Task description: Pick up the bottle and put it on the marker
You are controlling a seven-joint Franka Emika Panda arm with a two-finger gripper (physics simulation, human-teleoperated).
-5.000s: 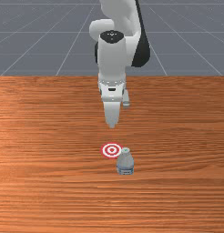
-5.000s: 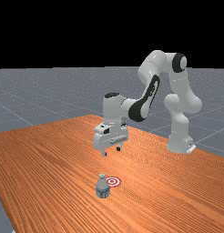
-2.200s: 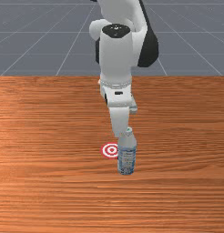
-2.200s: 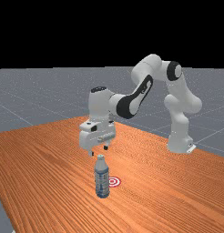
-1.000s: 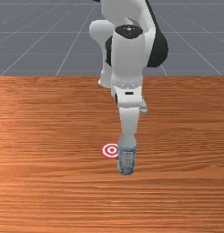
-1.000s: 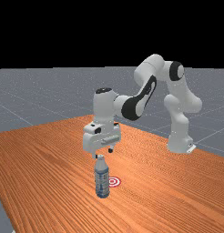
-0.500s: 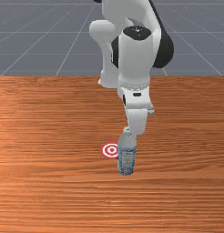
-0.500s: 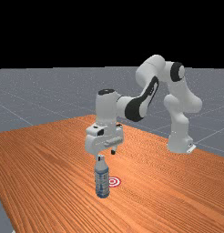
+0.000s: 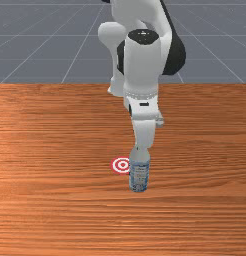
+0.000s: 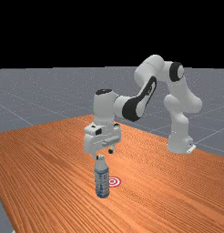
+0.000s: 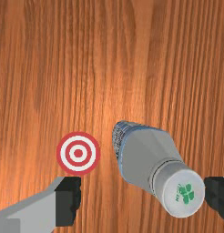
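Observation:
In the far view my gripper (image 10: pixel 104 154) hangs with its fingertips at about the height of the bottle's cap. The blue-and-white bottle (image 10: pixel 102 182) stands upright on the table, just beside the red-and-white ringed marker (image 10: pixel 114 181). My gripper (image 11: pixel 143 200) is open in the wrist view. The bottle's cap (image 11: pixel 180 191) lies between the spread fingers, right against or very near one, with a wide gap to the other. On the front view's left of the bottle (image 9: pixel 139 175) lies the marker (image 9: pixel 119 165). Part of the cap is hidden there by my hand.
The wooden table (image 9: pixel 55 150) extends around the bottle and marker. At its rear edge in the far view stands the arm's base (image 10: pixel 180 139), with the forearm reaching over the table from there.
Over five seconds my hand has come out over the bottle; since half a second ago it has shifted toward the front view's left. The bottle shows taller above the table than five seconds ago.

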